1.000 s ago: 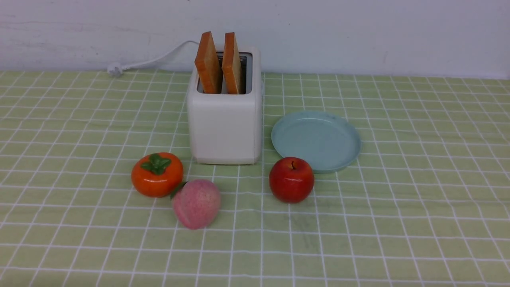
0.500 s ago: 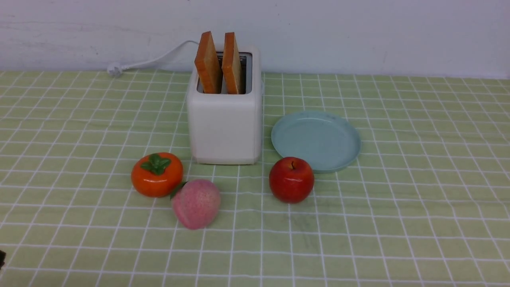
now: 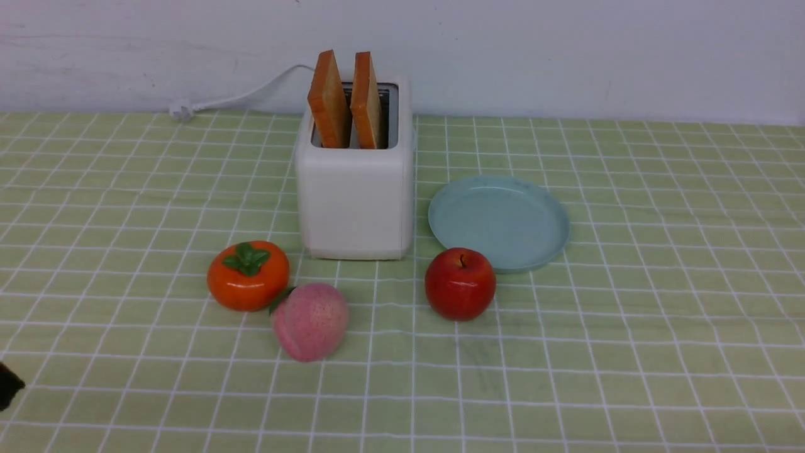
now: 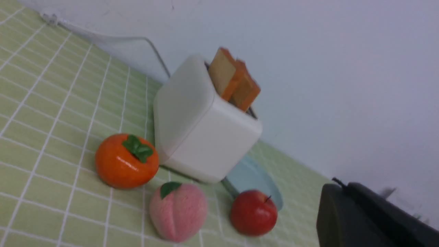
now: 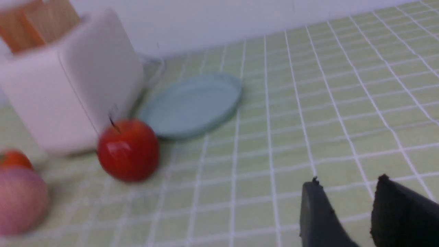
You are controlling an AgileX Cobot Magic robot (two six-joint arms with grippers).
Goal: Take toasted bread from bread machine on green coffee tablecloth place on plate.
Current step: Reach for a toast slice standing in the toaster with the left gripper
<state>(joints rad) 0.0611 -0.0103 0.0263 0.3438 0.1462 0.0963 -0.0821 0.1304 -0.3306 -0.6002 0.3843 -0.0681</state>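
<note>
Toasted bread: both slices upright in the slots of the bread machine, far centre of the green coffee tablecloth. Plate just right of the machine, red apple at its near rim. Left end effector closed, near left edge. Right end effector fingers apart, nothing between them, over the cloth, near right

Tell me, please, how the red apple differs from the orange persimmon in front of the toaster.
Colour: the apple is deep red, the persimmon bright orange. Top: the apple has a thin dark stem, the persimmon a green leafy cap. Shape: the apple is rounder, the persimmon squatter. Place: the apple sits by the plate's near rim, the persimmon beside the peach. Both are glossy fruits on the tablecloth.
</note>
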